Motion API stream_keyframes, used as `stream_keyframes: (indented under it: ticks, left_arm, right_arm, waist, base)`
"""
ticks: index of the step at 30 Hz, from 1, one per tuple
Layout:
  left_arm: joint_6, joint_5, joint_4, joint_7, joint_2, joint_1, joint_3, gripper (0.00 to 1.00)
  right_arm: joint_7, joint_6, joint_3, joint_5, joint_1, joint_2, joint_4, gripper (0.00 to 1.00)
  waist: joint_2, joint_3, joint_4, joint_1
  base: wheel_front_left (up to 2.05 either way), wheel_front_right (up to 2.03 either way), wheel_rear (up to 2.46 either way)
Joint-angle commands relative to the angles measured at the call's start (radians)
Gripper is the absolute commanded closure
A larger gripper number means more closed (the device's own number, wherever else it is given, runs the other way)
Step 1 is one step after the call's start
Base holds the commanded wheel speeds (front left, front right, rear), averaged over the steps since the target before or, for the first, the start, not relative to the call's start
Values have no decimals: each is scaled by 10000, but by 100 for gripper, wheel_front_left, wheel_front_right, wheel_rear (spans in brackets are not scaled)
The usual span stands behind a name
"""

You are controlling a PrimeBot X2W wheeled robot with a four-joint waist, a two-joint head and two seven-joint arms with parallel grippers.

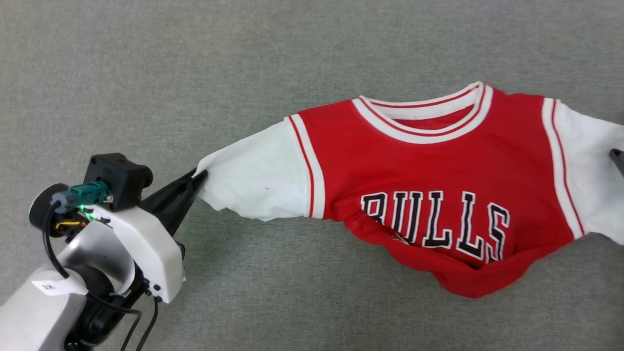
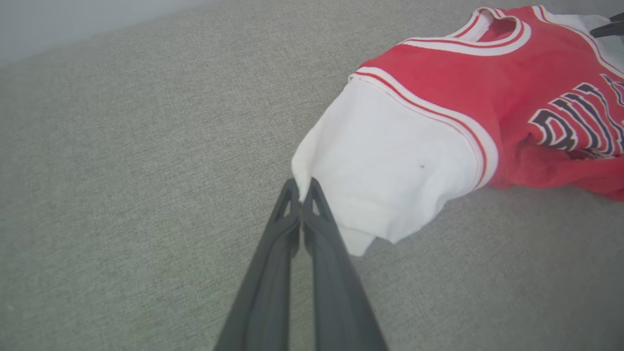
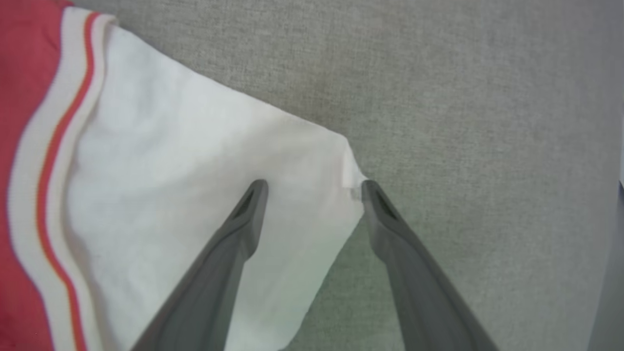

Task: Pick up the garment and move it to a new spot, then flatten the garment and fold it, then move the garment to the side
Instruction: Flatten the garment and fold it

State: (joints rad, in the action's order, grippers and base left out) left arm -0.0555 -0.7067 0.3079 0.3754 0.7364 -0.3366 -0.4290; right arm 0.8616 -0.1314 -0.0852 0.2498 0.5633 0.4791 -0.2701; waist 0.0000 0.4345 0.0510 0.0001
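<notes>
Left fingers [image 1: 199,176]: lower left of frame, pinched shut on the white sleeve tip
Garment [image 1: 429,165]: centre-right on the grey table [image 1: 146,58], long axis sleeve to sleeve, running rightward from that pinch
Right fingers [image 3: 314,189]: spread wide, straddling the far sleeve's corner, gripping nothing

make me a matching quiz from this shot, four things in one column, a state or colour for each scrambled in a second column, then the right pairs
Things:
1. left gripper
2. right gripper
3. ribbed collar of the red jersey T-shirt
4. "BULLS" chest lettering

States or colours:
a. red-and-white striped
b. open over the right-hand white sleeve
c. dark with a white outline
d. shut on the tip of the left-hand white sleeve

Pairs: 1-d, 2-b, 3-a, 4-c
</notes>
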Motion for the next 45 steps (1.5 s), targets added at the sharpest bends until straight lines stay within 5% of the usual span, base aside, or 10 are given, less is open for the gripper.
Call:
stream_keyframes:
  ticks: [1,9,10,12,13,29,45]
  left_arm:
    - [28,89,33,-48,-75,-149,-31,100]
    - [177,173,-19,-86,-130,-421,-178,100]
    - [189,169,-47,-101,-135,-429,-188,100]
    - [195,161,-140,-131,-149,-398,-210,100]
    - [202,155,-201,-164,-152,-376,-213,100]
    - [-234,311,-965,-1378,-31,220,436,100]
    - [-1258,536,31,-2655,697,625,2196,100]
  right_arm:
    - [-100,14,48,-82,131,79,-152,0]
    - [-508,8,491,-122,-101,-72,-1222,0]
    - [-599,8,542,-107,-149,-80,-1353,51]
    - [-793,8,618,-99,-199,-48,-1566,77]
    - [-946,9,626,-115,-203,-9,-1657,100]
    - [-3631,16,620,525,380,245,-1558,100]
    - [-4969,17,348,922,567,356,722,100]
  waist:
    - [0,132,142,-1]
    - [0,277,316,-1]
    - [0,267,323,-1]
    - [0,198,322,-1]
    - [0,142,313,-1]
    - [0,-1994,-291,-1]
    - [0,-3311,-651,-1]
  base:
    - [0,0,0]
    - [0,0,0]
    - [0,0,0]
    - [0,0,0]
    - [0,0,0]
    - [0,0,0]
    - [0,0,0]
